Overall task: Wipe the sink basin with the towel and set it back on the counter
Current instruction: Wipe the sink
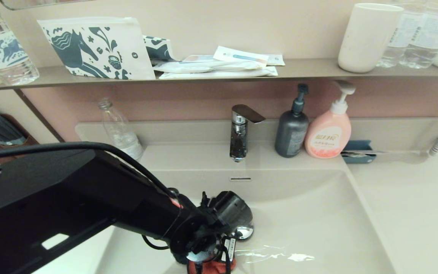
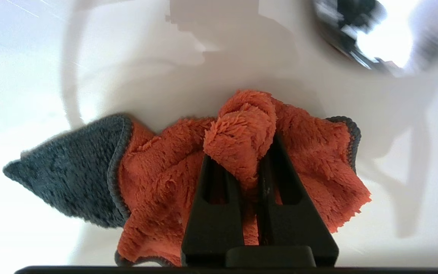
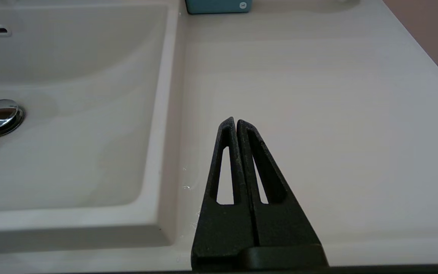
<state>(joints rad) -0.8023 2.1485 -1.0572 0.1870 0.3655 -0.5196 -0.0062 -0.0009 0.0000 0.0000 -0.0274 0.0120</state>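
Observation:
My left arm reaches down into the sink basin (image 1: 318, 220), and its gripper (image 2: 242, 152) is shut on a bunched fold of the orange-red towel (image 2: 158, 179). The towel is bunched in the gripper, with one dark grey corner (image 2: 63, 175) turned out. In the head view only a scrap of the towel (image 1: 211, 267) shows under the wrist, close to the chrome drain plug (image 1: 245, 231). My right gripper (image 3: 236, 121) is shut and empty, hovering over the counter (image 3: 337, 114) to the right of the basin (image 3: 70, 133).
A chrome faucet (image 1: 240, 131) stands at the back of the basin, with a dark pump bottle (image 1: 292, 131) and a pink one (image 1: 329, 133) beside it. A small blue box (image 1: 357, 151) and a clear bottle (image 1: 120, 129) sit on the back ledge. A wall shelf (image 1: 299, 68) carries a cup (image 1: 367, 36).

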